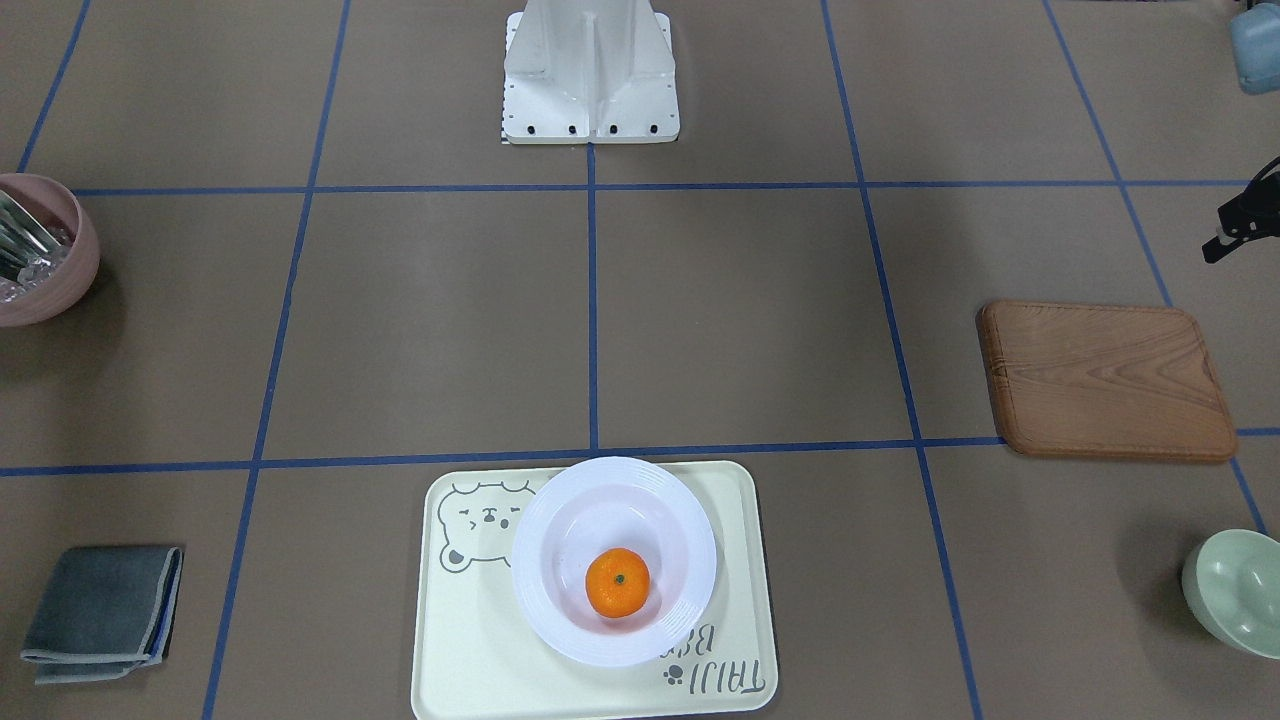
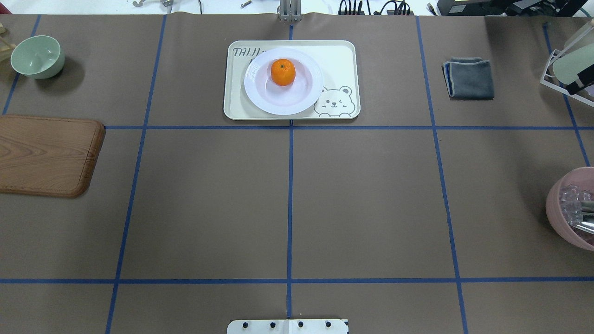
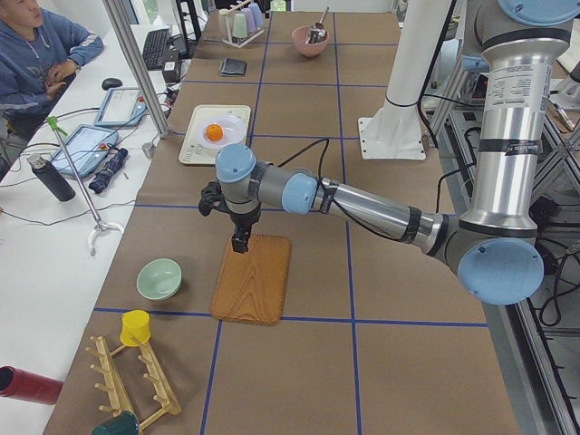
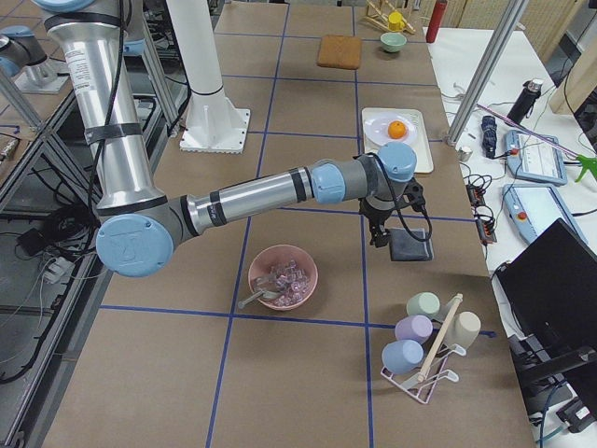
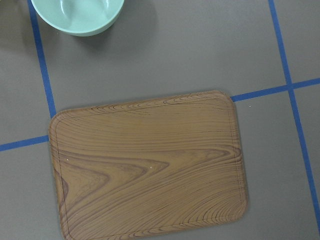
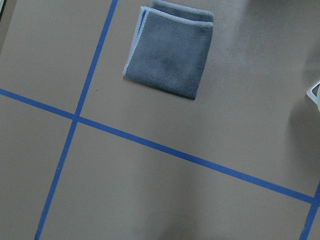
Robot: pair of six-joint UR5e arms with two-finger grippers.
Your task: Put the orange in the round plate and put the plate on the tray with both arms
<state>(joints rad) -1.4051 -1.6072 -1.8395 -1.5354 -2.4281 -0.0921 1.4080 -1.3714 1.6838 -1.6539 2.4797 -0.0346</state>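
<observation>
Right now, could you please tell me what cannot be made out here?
- Left pincer: open or shut unclear, too small, exterior left view.
- Right pincer: likewise, exterior right view.
- Tray lettering: partly covered by round plate, overhead view.
- Pink bowl: cut by front view's edge.

Orange in plate on tray

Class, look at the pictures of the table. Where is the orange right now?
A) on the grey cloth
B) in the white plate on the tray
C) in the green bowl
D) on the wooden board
B: the orange sits inside the white plate, and that plate rests on the tray with the bear drawing.
</observation>
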